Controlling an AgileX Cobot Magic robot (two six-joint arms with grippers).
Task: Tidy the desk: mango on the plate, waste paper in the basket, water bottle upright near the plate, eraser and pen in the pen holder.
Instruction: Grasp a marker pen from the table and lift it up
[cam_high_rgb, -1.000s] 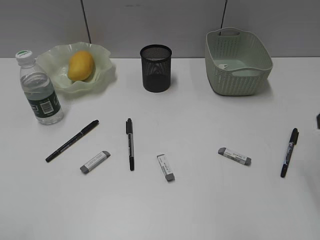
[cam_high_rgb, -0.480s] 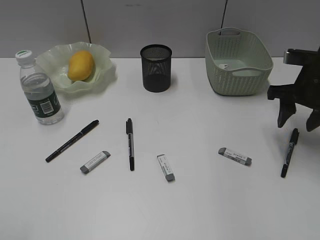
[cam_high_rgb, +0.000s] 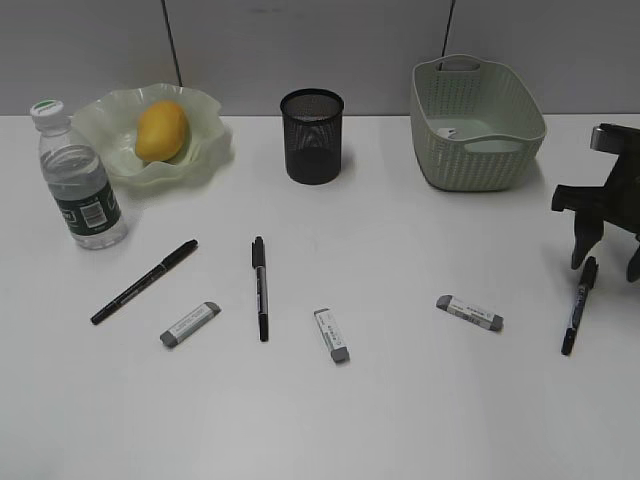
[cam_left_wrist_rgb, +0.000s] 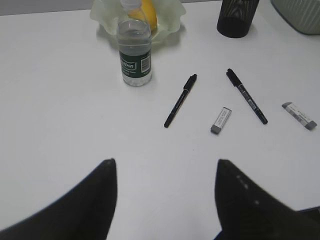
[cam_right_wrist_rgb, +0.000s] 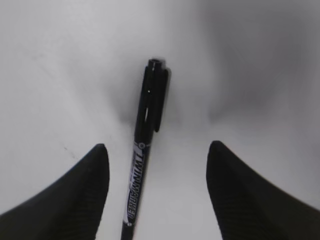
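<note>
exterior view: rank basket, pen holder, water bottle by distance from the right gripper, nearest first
1. basket: back right, just up and left of the right gripper.
2. pen holder: back centre.
3. water bottle: far left edge, beside the plate.

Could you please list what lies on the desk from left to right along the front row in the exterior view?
Leftmost pen → left eraser → middle pen → middle eraser → right eraser → rightmost pen, beneath the right gripper.
</note>
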